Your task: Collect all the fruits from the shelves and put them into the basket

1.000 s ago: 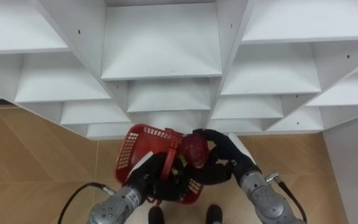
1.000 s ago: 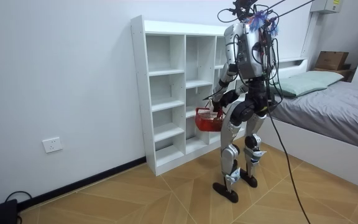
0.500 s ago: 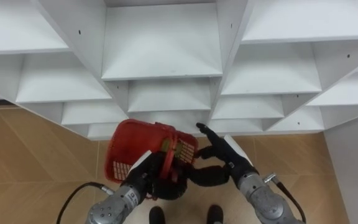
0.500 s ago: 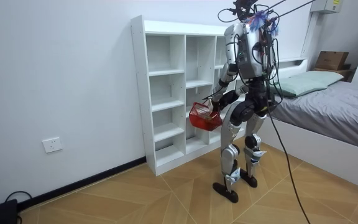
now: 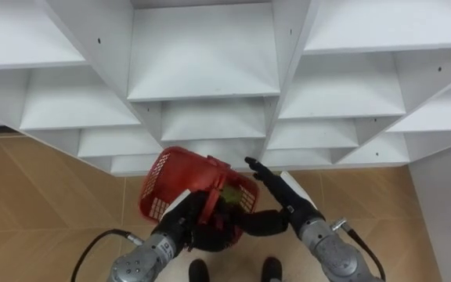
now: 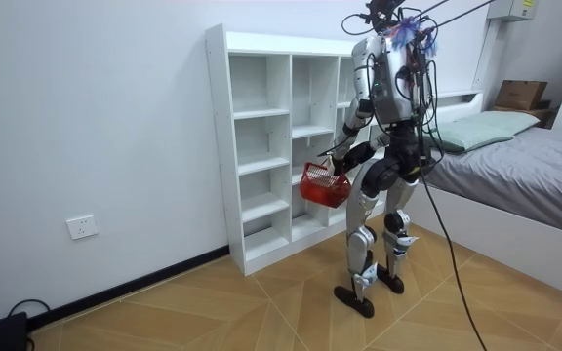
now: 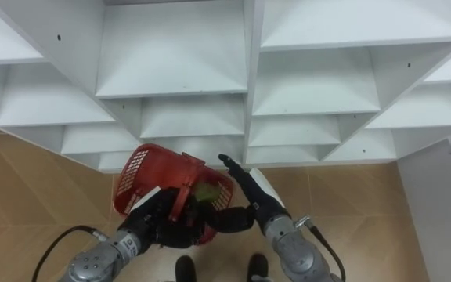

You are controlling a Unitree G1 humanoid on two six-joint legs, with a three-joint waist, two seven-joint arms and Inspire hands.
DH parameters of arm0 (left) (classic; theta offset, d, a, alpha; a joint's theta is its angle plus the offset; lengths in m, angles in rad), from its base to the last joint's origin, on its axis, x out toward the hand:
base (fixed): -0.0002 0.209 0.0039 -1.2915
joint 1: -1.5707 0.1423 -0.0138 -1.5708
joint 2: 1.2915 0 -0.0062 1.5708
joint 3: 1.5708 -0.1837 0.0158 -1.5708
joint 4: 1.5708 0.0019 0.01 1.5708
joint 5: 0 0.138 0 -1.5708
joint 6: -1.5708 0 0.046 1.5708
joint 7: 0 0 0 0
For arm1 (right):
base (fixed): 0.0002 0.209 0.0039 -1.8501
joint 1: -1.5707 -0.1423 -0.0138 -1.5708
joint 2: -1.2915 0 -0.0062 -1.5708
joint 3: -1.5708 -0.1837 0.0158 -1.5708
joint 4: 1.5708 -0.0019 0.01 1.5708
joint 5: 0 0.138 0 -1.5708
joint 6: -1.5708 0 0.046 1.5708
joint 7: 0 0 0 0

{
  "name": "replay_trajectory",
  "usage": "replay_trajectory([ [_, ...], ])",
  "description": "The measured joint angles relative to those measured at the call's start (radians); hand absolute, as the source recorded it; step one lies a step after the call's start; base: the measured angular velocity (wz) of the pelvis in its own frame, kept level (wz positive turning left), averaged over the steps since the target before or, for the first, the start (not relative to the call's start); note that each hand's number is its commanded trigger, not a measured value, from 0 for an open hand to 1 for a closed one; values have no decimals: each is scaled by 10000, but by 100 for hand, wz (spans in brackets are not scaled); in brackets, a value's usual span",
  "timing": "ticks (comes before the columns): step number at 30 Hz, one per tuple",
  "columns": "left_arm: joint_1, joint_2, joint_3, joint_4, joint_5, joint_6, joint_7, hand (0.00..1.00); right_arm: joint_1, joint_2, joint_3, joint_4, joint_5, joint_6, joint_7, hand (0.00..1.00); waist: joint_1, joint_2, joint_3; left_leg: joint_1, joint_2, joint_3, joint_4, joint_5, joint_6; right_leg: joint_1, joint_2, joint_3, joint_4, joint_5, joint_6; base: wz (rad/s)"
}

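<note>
The left robot hand (image 5: 191,224) curls round the handle of a red basket (image 5: 174,176), holding it tilted above the wood floor (image 5: 45,204) in front of the lowest shelves of the white closet (image 5: 202,55). A greenish fruit (image 7: 205,192) lies inside, near the basket's right rim. Just beside that rim, the right robot hand (image 5: 276,186) is spread wide, fingers straight, holding nothing.

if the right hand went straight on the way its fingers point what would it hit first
Likely the low middle shelf of the white closet: the right hand, fingers straight, points just past the red basket toward it. Depth is unclear, so it could brush the basket first.
</note>
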Motion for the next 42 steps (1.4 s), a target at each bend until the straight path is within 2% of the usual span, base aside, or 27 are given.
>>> replay_trajectory([
  [4, -3, -2, 36, -31, 750, -1, -7, 100, 95, -3, -5, 20, -4, 49, -35, 0, 140, 8, -6, 33, -1, 24, 1, 0, 0, 11, -1, 36, 13, 0, 0, 0],
  [7, 7, 14, 35, 163, 837, -5, -6, 100, 125, -13, -9, 359, 11, -18, -96, 0, 215, 14, -9, 221, -9, 85, -51, 0, 0, 161, -7, 40, -5, 1, 2, -5],
  [9, -14, 26, 55, 356, 845, -116, -14, 100, 159, -49, 7, 715, -96, 102, -89, 0, 260, 12, -9, 447, -13, 80, -166, 4, -8, 395, 6, 14, -146, 19, 15, 0],
  [10, -7, 15, 193, 602, 842, -341, -13, 100, 183, -121, -16, 928, -395, 324, -37, 0, 277, 2, -10, 606, -31, 82, -247, 6, -10, 520, 3, 29, -161, 15, 20, 0],
  [12, -10, 27, 445, 1145, 835, -602, 4, 100, 313, -207, -21, 1254, -691, 385, 89, 0, 281, -13, -12, 840, -66, 89, -390, 26, -32, 693, -5, 54, -198, 5, 32, -4],
  [16, 109, 155, 800, 2411, 894, -635, 230, 100, 862, -432, -46, 1853, -739, 636, 103, 0, 247, -41, -32, 1291, -46, 92, -541, 38, -57, 1201, 64, 50, -491, 30, 33, -1],
  [23, 653, 183, 1492, 3318, 1145, -639, 379, 100, 1261, -539, -864, 2741, -639, 941, 102, 0, 244, -81, -72, 1784, -52, 86, -774, 47, -79, 1731, 76, -49, -699, 27, 42, 2],
  [26, 809, 199, 1750, 4024, 1136, -642, 378, 100, 1270, -461, -1099, 3461, -66, 970, 58, 0, 239, -109, -94, 2230, -79, 59, -926, 54, -91, 2164, 90, -52, -866, 21, 60, 0],
  [28, 1209, 216, 2122, 4158, 1138, -646, 417, 100, 1528, -465, -1313, 3588, 277, 994, -2, 0, 242, -187, -189, 2565, -120, 10, -1158, 74, -121, 2480, 99, -61, -1015, 4, 85, 5],
  [30, 1417, 229, 2349, 4267, 1136, -648, 473, 100, 1716, -466, -1426, 3708, 732, 990, -23, 0, 246, -249, -223, 2794, -150, -66, -1232, 75, -122, 2754, 102, -82, -1117, -16, 110, 13],
  [34, 1420, 144, 2694, 5005, 1140, -662, 785, 100, 1868, -450, -1803, 4339, 1718, 1015, -44, 0, 254, -289, -245, 3490, -229, -149, -1515, 68, -121, 3430, 83, -146, -1358, -70, 199, 8],
  [38, 1445, 99, 3032, 5296, 1138, -659, 859, 100, 1895, -347, -2312, 4759, 1848, 1016, -116, 0, 202, -300, -241, 3756, -229, -150, -1563, 53, -141, 3755, 84, -169, -1379, -104, 199, 0],
  [39, 1487, 68, 3174, 5298, 1130, -657, 860, 100, 1923, -290, -2512, 4858, 2033, 1017, -116, 0, 186, -304, -196, 3866, -228, -152, -1567, 50, -145, 3873, 86, -168, -1393, -113, 198, 0],
  [42, 1632, -47, 3546, 5310, 1107, -653, 920, 100, 1961, -129, -2853, 5213, 2577, 1063, -91, 0, 175, -351, -187, 4071, -228, -188, -1603, 40, -159, 4078, 86, -192, -1396, -178, 205, 3],
])
